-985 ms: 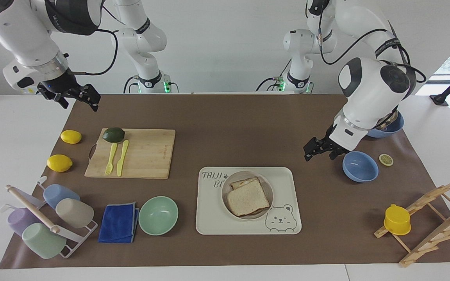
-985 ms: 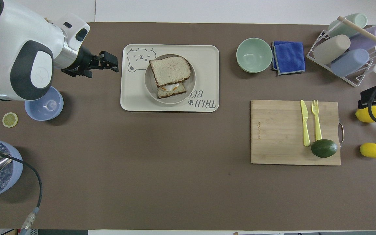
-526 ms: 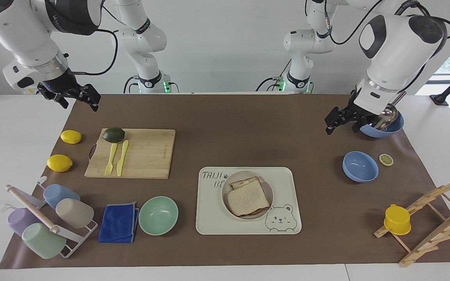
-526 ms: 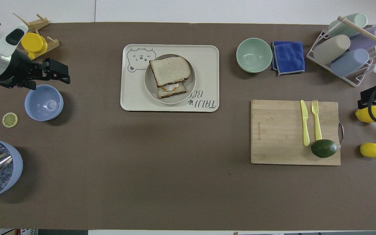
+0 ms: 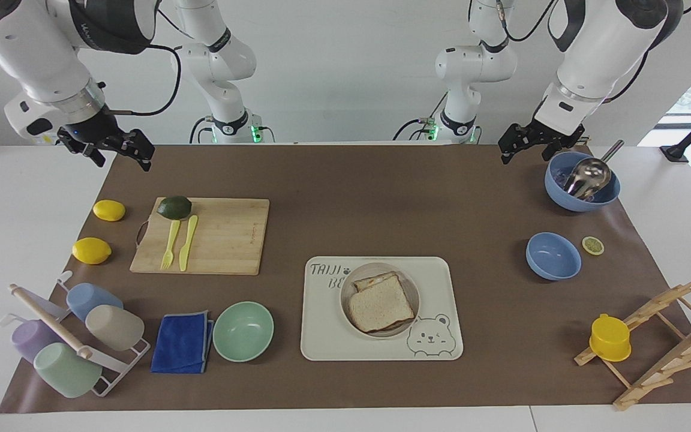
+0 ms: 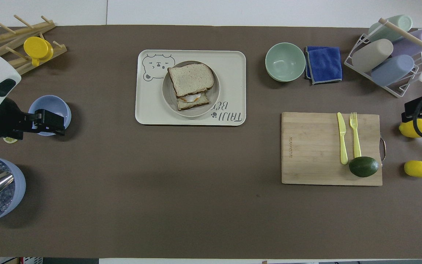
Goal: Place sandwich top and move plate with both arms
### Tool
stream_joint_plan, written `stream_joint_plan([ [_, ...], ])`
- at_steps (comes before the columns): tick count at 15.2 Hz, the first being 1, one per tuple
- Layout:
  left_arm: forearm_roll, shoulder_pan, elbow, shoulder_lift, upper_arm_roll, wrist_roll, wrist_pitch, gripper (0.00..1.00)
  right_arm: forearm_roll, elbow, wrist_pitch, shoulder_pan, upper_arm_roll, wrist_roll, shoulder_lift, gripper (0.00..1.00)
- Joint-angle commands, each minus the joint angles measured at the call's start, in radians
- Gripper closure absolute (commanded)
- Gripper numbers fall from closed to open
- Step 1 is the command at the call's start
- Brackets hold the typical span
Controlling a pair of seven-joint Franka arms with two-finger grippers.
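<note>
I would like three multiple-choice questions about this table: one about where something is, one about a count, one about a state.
1. Where is the avocado?
A. on the cutting board
B. in the green bowl
C. on the tray

2. How many lemons lie whole on the table?
A. one
B. two
C. four

3. What is the state of the sandwich top?
A. held by the left end effector
B. lying on the sandwich in the plate
C. lying on the cloth

Key: 1 A, it sits at the board's corner beside the fork; 2 B, both lie beside the board; 3 B, both end effectors are away from it.
</note>
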Motion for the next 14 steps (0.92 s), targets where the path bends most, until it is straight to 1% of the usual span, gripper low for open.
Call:
stream_joint_plan([
  [1, 0.017, 0.016, -0.043, -0.03, -0.003, 0.031, 0.029, 0.0, 0.029, -0.014, -0.003, -0.006, -0.002, -0.014, -0.015, 0.0],
  [3, 0.017, 0.01, -0.029, -0.018, -0.003, 0.029, 0.029, 0.0, 0.029, -0.014, -0.003, -0.006, -0.002, -0.014, -0.015, 0.0],
  [5, 0.017, 0.01, 0.023, 0.008, -0.006, 0.029, 0.026, 0.0, 0.029, -0.014, -0.003, -0.006, -0.002, -0.014, -0.014, 0.0],
  [9, 0.015, 0.011, 0.013, 0.013, -0.011, 0.031, 0.025, 0.0, 0.029, -0.014, -0.003, -0.006, -0.002, -0.014, -0.014, 0.0],
  [12, 0.015, 0.022, 0.025, 0.014, -0.012, 0.032, -0.014, 0.0, 0.029, -0.014, -0.003, -0.006, -0.002, -0.014, -0.015, 0.0],
  [14, 0.017, 0.055, 0.037, 0.02, -0.038, 0.042, -0.026, 0.0, 0.029, -0.015, -0.003, -0.006, -0.002, -0.014, -0.014, 0.0],
])
